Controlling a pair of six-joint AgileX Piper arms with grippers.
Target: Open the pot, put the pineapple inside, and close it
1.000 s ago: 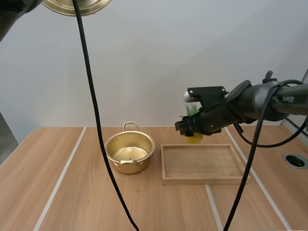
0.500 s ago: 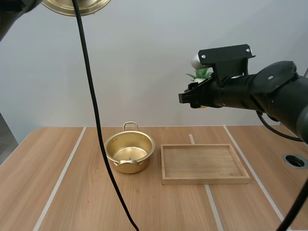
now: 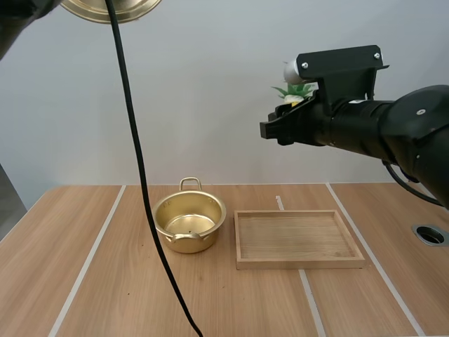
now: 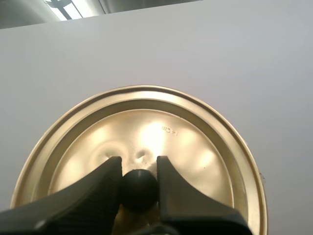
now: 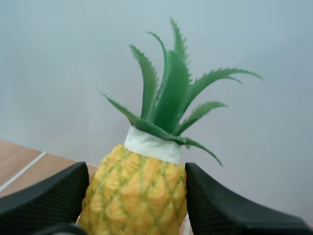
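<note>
Left arm (image 3: pixel 15 17) is raised high at the left, and the left gripper (image 4: pixel 139 169) is clamped on the lid knob (image 4: pixel 139 190). Right arm (image 3: pixel 382 130) is held high and roughly level, reaching leftward from the right. The right gripper (image 3: pixel 279 128) is closed around the pineapple (image 5: pixel 134 191), with fingers (image 5: pixel 46 198) pressed on both sides.

The pot (image 3: pixel 200 242) is uncovered, with open air above its mouth. The lid (image 3: pixel 112 5) is held high at the left by the left tool (image 4: pixel 139 169), the pineapple (image 5: pixel 134 193) high at the right by the right tool (image 3: pixel 270 130). A tray (image 3: pixel 298 263) is set just right of the pot.
</note>
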